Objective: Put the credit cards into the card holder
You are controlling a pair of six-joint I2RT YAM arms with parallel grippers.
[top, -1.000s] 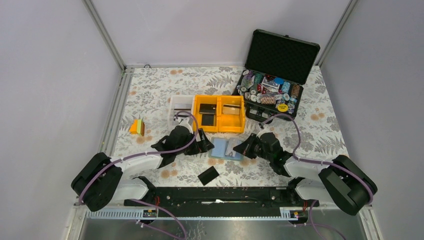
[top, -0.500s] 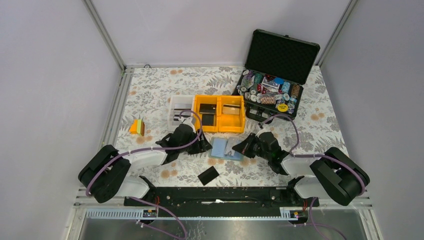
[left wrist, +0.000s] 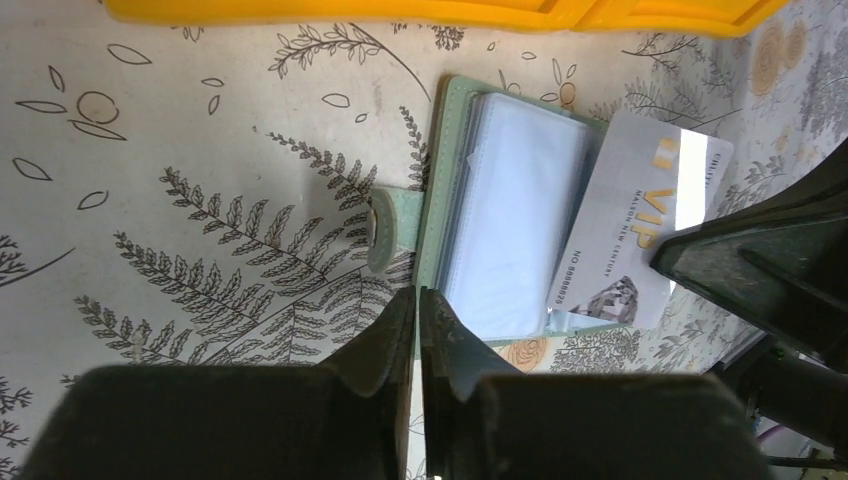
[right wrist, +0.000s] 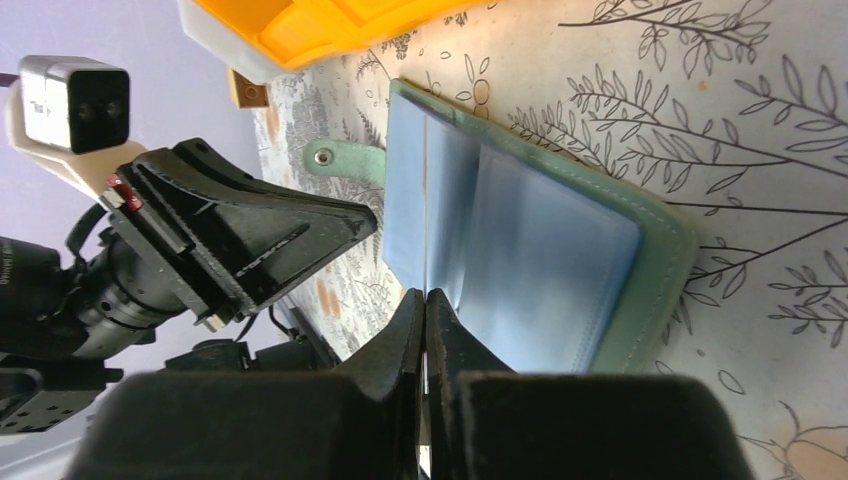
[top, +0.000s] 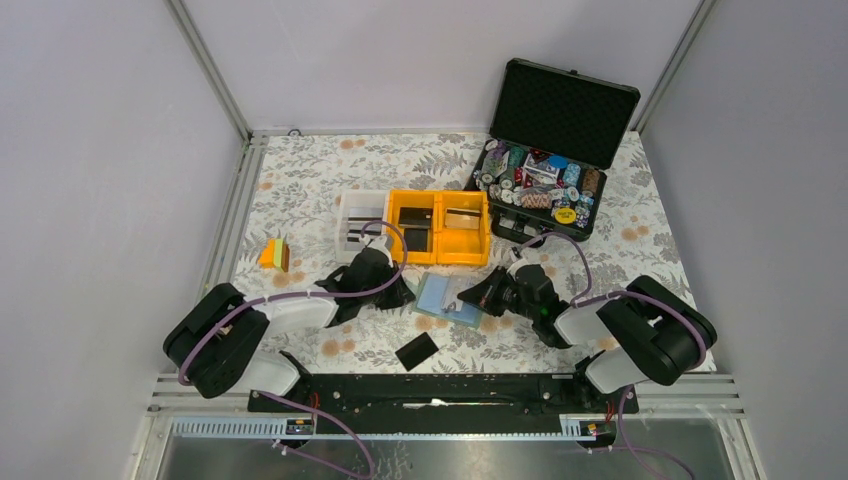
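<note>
The card holder (top: 436, 292) lies open on the floral table, its sage-green cover (left wrist: 438, 190) framing pale blue pockets (right wrist: 540, 255). My left gripper (left wrist: 418, 292) is shut on the near edge of the cover, beside the snap tab (left wrist: 381, 228). From the opposite side my right gripper (right wrist: 425, 293) is shut on a silvery credit card (left wrist: 640, 210), seen edge-on in its own view. That card lies over the holder's right half; I cannot tell whether it sits inside a pocket. A black credit card (top: 416, 351) lies loose on the table nearer the arm bases.
Behind the holder stands a yellow bin (top: 437, 196) holding more cards (top: 413, 217), with a white bin (top: 347, 213) to its left. An open black case (top: 565, 110) of poker chips is at the back right. An orange-and-green block (top: 274, 254) sits at the left.
My left gripper has gone from wide open to shut at the holder's cover edge. Both arms have drawn closer to the holder, which has turned slightly.
</note>
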